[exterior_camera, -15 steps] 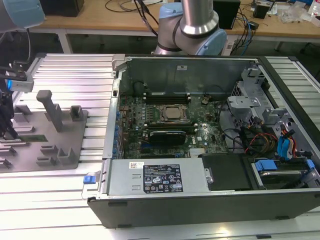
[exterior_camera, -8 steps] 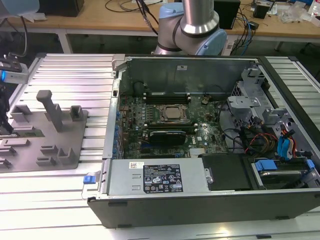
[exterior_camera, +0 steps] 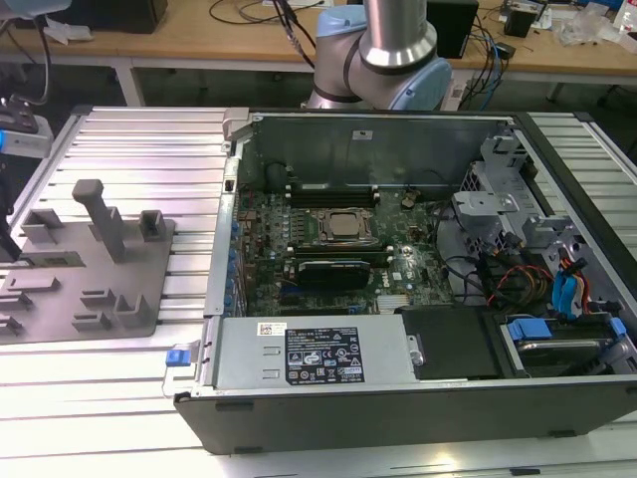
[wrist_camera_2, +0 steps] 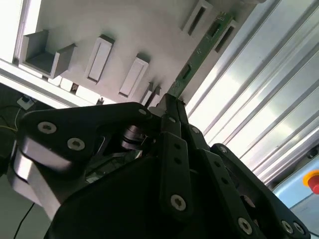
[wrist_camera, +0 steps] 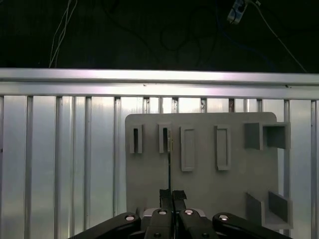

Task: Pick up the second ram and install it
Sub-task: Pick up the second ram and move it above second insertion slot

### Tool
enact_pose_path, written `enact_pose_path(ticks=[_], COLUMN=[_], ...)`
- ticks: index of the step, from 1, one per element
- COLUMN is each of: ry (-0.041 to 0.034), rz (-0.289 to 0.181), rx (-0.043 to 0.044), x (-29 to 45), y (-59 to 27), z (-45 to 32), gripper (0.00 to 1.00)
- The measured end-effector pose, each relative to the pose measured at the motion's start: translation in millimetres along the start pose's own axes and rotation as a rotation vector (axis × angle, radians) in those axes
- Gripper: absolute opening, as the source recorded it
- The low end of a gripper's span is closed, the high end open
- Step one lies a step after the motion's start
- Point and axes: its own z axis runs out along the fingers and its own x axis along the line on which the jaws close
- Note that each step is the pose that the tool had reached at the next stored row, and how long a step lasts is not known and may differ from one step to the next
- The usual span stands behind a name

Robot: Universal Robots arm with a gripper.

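Black gripper [wrist_camera_2: 168, 103] clenches your long green ram stick [wrist_camera_2: 198, 50] over the grey slotted tray [wrist_camera_2: 129, 25], its near end hidden.

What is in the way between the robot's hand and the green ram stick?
Nothing visible. In the second wrist view the hand is shut on the near end of the second ram, and the stick's far end points toward a slot in the gray tray.

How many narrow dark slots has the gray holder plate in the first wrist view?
2. One slot is nearer the edge of the gray holder plate; the other slot is beside the second ram, held in the jaws. Others may be hidden behind the jaws.
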Motion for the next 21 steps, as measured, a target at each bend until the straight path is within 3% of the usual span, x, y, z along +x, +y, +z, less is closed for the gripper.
enact_pose_path(ticks=[3,10,16,21], ry=[0.0000,0.0001,-0.0001,0.0000], rz=[0.000,0.000,0.000,0.000], rx=[0.0000,-0.0001,0.0000,0.0000], x=[-0.2,-0.2,-0.7,-1.0], y=[0.2,0.4,0.9,0.8], z=[-9.9,-15.9,-48.2,-69.2], gripper=[0.09,0.09,0.09,0.09])
